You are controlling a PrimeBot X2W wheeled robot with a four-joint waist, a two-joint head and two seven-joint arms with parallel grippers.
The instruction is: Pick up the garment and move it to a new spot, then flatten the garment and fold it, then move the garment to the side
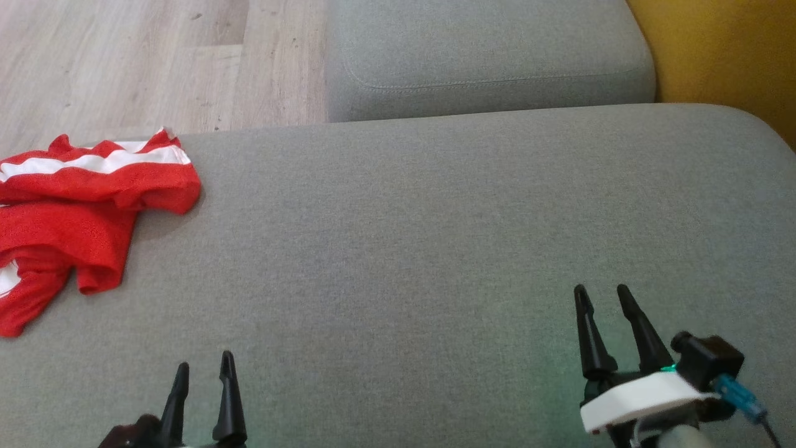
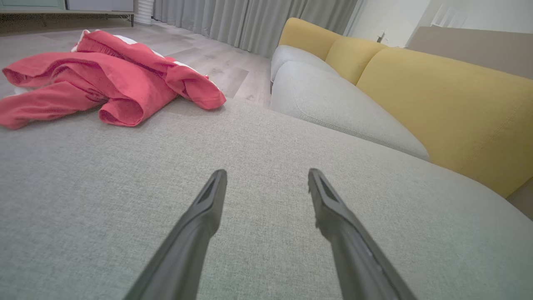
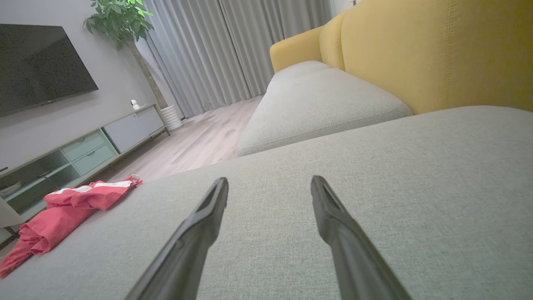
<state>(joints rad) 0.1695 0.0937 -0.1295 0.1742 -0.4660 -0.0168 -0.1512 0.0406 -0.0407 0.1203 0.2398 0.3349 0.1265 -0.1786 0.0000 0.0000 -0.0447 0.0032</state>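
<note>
While both tools hang over the broad grey fabric sofa seat (image 1: 435, 218), the crumpled red garment with white stripes (image 1: 93, 211) lies at the seat's left edge, well apart from them. Nearer to it, the left tool (image 1: 204, 362) stands released, dark fingers spread around nothing; the right tool (image 1: 602, 291) is likewise released and empty. Beyond the garment lies the pale wooden floor (image 1: 124, 62).

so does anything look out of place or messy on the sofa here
Only the red and white garment: it lies crumpled in a heap near the left edge of the grey seat cushion. Nothing else stands out.
</note>
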